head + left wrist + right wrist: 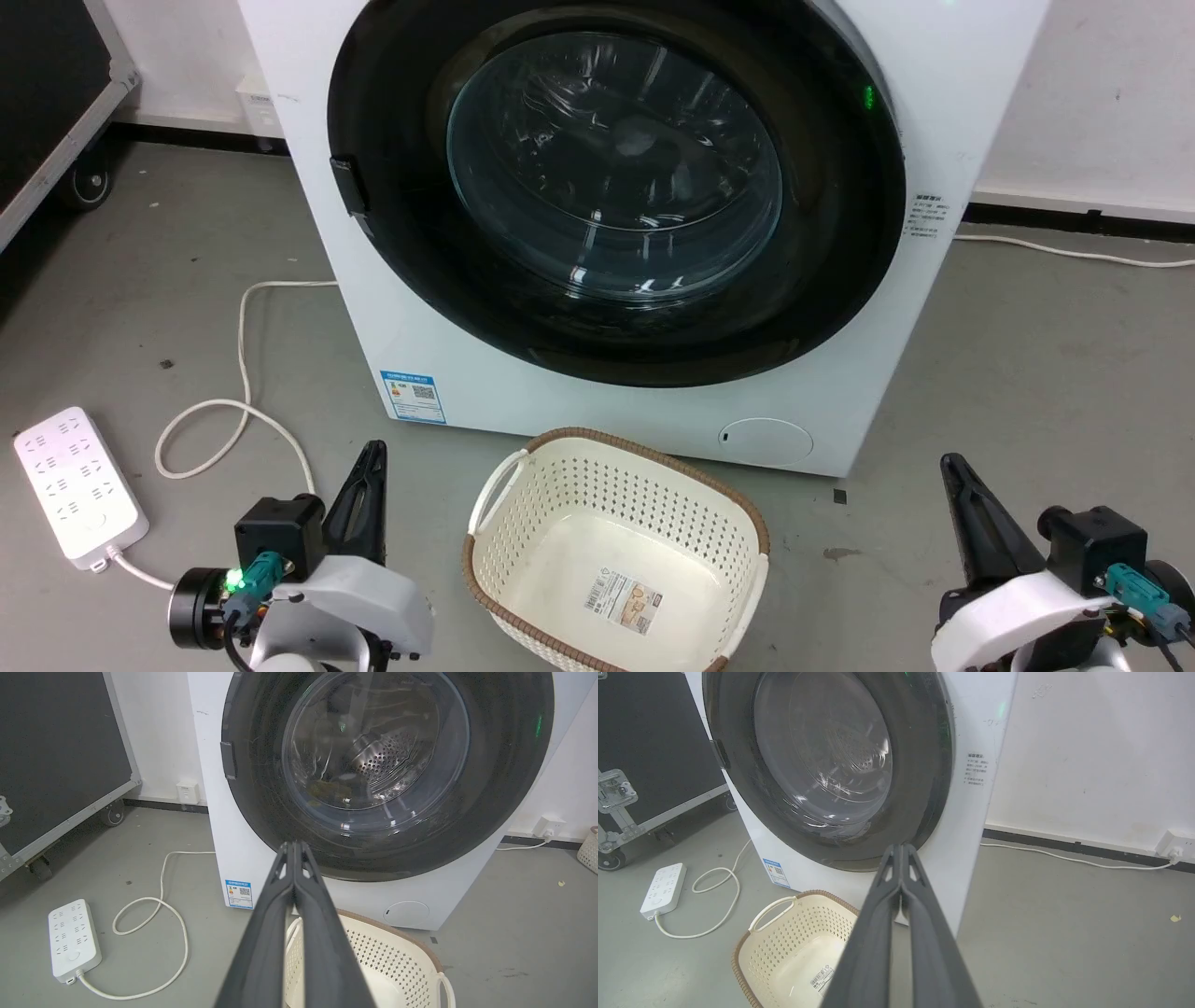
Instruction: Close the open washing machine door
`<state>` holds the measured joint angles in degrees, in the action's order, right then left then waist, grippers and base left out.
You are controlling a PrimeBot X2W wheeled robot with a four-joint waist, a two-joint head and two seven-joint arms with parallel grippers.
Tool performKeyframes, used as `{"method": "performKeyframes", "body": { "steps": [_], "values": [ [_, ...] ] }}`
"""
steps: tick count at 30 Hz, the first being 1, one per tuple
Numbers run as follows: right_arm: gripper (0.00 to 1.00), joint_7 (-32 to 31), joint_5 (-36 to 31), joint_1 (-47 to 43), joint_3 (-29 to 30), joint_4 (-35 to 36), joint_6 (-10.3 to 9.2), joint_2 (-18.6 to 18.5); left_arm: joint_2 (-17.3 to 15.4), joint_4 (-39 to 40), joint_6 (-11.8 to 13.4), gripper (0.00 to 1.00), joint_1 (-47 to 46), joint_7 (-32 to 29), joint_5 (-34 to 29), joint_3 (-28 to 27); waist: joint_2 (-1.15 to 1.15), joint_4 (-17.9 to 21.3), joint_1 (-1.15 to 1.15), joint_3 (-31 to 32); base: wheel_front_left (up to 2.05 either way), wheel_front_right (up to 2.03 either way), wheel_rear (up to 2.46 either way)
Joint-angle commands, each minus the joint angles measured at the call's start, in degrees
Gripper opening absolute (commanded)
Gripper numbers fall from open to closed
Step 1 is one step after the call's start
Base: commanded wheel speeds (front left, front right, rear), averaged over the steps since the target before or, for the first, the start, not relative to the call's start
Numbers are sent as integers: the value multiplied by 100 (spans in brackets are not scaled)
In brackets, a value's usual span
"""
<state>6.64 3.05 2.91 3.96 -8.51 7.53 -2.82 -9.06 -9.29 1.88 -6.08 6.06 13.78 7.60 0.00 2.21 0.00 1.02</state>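
Round washing machine door (pixel 616 177) (glossy black rim, bulging glass) sits shut.

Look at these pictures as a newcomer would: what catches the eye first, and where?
The washing machine door, a big glossy black ring around bulging glass, dominates the front of the white washing machine. Below it a cream laundry basket stands on the grey floor, between the left gripper and right gripper, both shut.

washing machine door (pixel 616 177): black-rimmed, flush shut | washing machine (pixel 597 411): white, upright
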Motion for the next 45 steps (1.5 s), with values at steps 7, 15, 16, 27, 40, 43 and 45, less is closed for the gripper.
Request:
{"method": "performKeyframes", "body": {
  "steps": [7, 15, 16, 27, 40, 43, 45],
  "values": [
    [0, -83, -76, -104, -55, 137, -2, -3, 99, 140, -32, 0, 130, -83, -191, -115, 0, -24, 0, -11, 0, 0, 0],
    [0, -158, -106, -128, -99, 229, -2, -3, 166, 242, -52, 0, 192, -150, -344, -198, 0, -50, 0, -23, 0, 0, 0],
    [0, -167, -109, -131, -104, 240, -2, -3, 174, 254, -54, 0, 199, -158, -363, -208, 0, -53, 0, -24, 0, 0, 0],
    [0, -270, -150, -164, -164, 366, -3, -4, 266, 393, -82, 0, 284, -251, -572, -322, 0, -88, 0, -40, 0, 0, 0],
    [0, -410, -205, -209, -247, 539, -3, -5, 391, 584, -120, 0, 399, -377, -859, -478, 0, -135, 0, -62, 0, 0, 0],
    [0, -438, -216, -218, -263, 573, -3, -5, 416, 622, -127, 0, 422, -402, -916, -509, 0, -145, 0, -67, 0, 0, 0],
    [0, -457, -223, -224, -274, 596, -4, -5, 433, 647, -132, 0, 438, -419, -954, -530, 0, -151, 0, -70, 0, 0, 0]
  ]
}}
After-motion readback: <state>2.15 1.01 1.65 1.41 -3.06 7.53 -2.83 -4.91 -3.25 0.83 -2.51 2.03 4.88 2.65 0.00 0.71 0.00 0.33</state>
